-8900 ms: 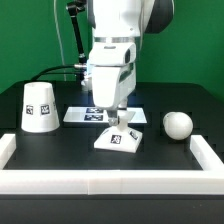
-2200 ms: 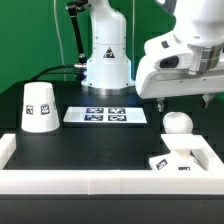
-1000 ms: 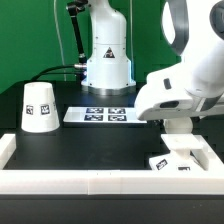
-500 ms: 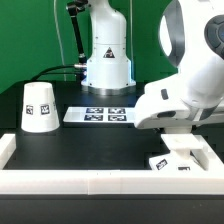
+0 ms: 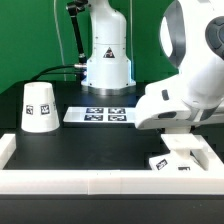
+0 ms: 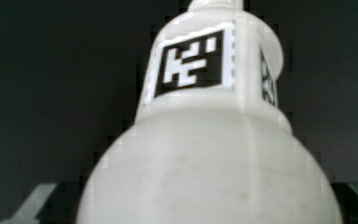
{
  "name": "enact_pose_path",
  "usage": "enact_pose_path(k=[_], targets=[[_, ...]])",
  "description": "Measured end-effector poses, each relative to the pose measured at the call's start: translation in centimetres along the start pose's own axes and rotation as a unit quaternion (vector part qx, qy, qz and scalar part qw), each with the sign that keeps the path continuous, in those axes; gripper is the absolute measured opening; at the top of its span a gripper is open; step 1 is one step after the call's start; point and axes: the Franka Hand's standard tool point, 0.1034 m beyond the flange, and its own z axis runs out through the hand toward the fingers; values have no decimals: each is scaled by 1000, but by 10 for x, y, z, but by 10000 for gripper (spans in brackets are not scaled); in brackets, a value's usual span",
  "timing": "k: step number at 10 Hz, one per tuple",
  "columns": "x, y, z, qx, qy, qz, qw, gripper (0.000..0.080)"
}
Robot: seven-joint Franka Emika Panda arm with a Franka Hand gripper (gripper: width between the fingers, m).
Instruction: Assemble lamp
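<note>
The round bulb (image 6: pixel 202 150) fills the wrist view, its tagged stem (image 6: pixel 197 60) pointing away from the camera. My gripper (image 6: pixel 197 205) straddles it: a finger shows at each side, and it has closed on the bulb. In the exterior view the arm (image 5: pixel 175 100) is lowered at the right and hides the bulb. The flat square base (image 5: pixel 172 160) lies in the front right corner. The cone shade (image 5: pixel 38 106) stands upright at the left.
The marker board (image 5: pixel 105 115) lies at the middle back of the black table. A white raised rim (image 5: pixel 90 183) borders the table's front and sides. The robot's pedestal (image 5: pixel 106 60) stands behind.
The arm came down over the bulb at the exterior view's right and now hides it. The gripper has closed on it in the last half second.
</note>
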Motion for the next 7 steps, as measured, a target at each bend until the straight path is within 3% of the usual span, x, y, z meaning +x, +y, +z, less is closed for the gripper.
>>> enact_pose_path(k=[4,6,7], targets=[[-32,17,-74,17,-13,-45,999,578],[-39,24,-108,23,-12,-43,999,579],[-31,25,-109,20,14,-42,999,579]])
